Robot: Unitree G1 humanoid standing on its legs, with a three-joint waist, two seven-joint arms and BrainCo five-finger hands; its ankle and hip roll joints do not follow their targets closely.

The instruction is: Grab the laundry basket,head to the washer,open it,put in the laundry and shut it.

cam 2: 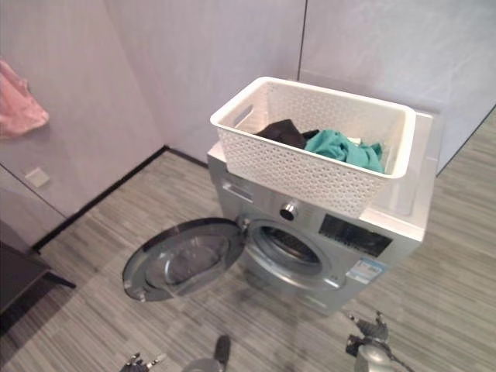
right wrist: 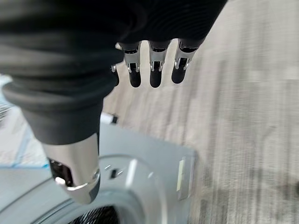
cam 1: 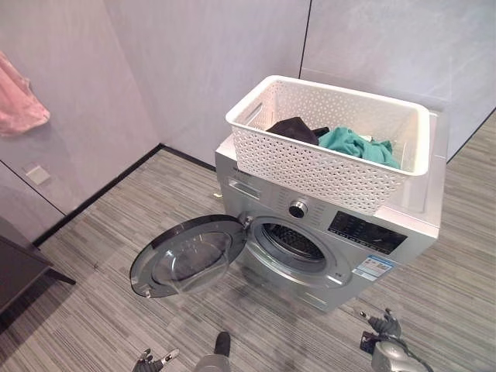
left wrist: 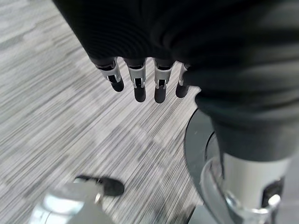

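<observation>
We worried the basket (cam 1: 325, 167) (sitting on the washer (cam 1: 341, 240), door (cam 1: 186, 256) open) could tip, since our left hand (left wrist: 140, 81) and right hand (right wrist: 152, 70) hung loose, holding nothing.

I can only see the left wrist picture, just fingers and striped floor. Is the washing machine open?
Observer: Yes. The washer has its round door swung wide open toward the robot's left.
Operator: Where is the laundry?
Observer: It sits in a white basket on top of the washer; a dark garment and a teal one lie inside.
Operator: Is the other hand holding anything?
Observer: No. The right hand hangs empty with straight fingers above the washer's front and the floor.
Operator: And my hand?
Observer: The left hand is empty too, well above the floor near the door.
</observation>
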